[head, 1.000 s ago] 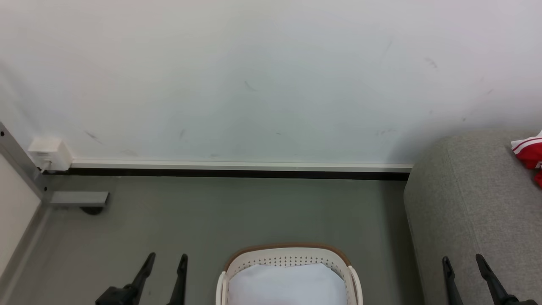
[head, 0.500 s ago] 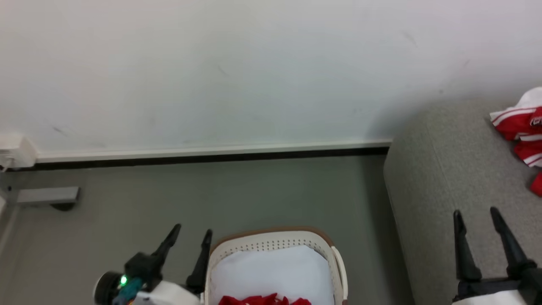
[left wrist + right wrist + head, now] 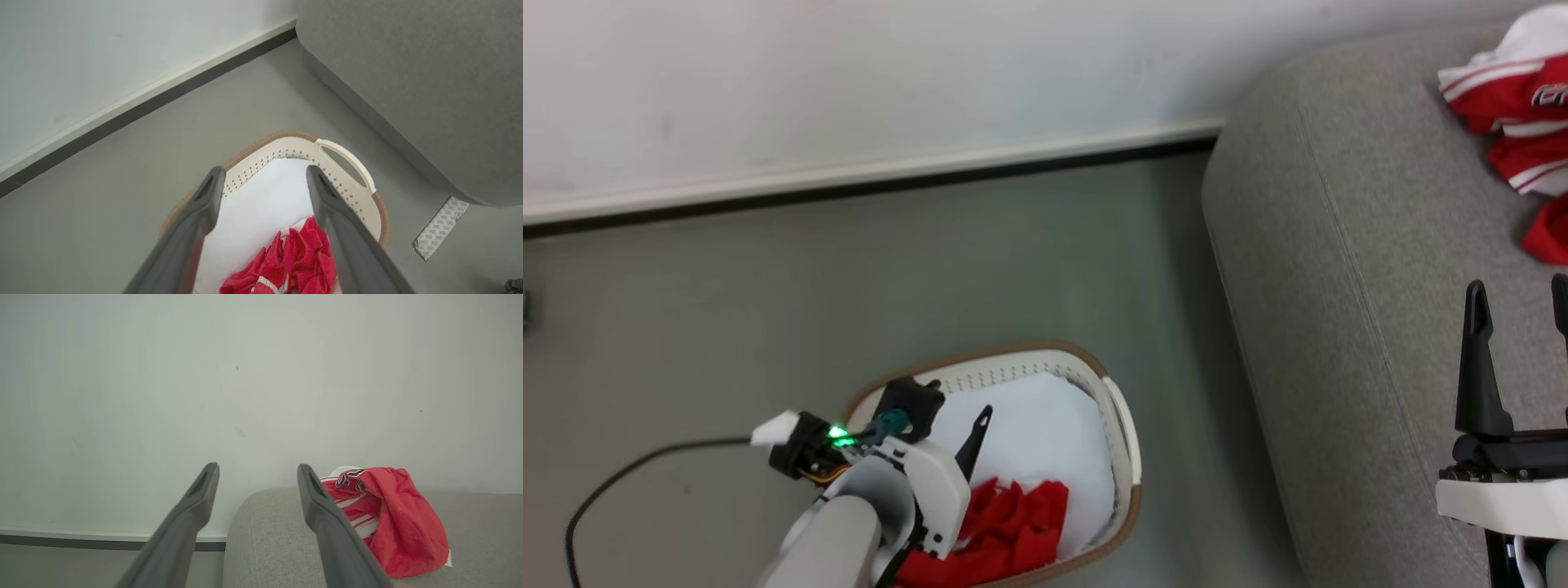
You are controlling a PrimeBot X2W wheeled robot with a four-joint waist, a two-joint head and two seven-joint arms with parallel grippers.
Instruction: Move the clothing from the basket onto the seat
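Clothing (image 3: pixel 1013 523) partly in the basket (image 3: pixel 1125 457), partly on the seat (image 3: pixel 1339 286); both hands spread, holding nothing.
A red bunch lies at the basket's near end on the white lining (image 3: pixel 1045 416), and a red-and-white heap (image 3: pixel 388 514) sits on the grey seat close to the wall (image 3: pixel 245 375). I have my left hand (image 3: pixel 265 174) above the basket, fingers wide apart with the red bunch just below them. My right hand (image 3: pixel 1517 286) hovers over the seat, fingers apart, near that heap but not touching it.
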